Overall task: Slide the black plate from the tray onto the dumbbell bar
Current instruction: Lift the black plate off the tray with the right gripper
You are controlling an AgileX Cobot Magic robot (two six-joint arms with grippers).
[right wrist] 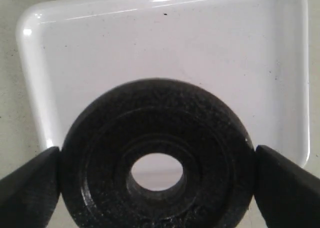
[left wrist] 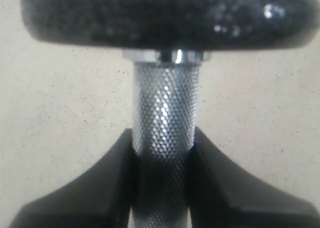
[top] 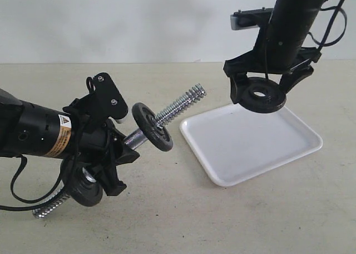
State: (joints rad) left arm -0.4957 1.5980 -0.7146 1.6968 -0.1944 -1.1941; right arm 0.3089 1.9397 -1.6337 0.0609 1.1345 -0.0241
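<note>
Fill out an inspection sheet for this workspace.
Surface: beige speckled tabletop.
Job's things: black plate lifted above the bare tray; dumbbell bar tilted, carrying an upper plate and a lower plate.
Clutter: nothing seen.
Claws: left claw shut on the dumbbell bar's knurled middle; right claw grips the black plate by its rim.
Cables: black cable loops low left in the exterior view; second cable upper right.
Surroundings: plain pale wall.

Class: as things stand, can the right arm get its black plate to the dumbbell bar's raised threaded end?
Probably yes. The right hand holds the black plate above the tray; the threaded end of the dumbbell bar angles up toward it with open air between, and the left hand grips lower down.
</note>
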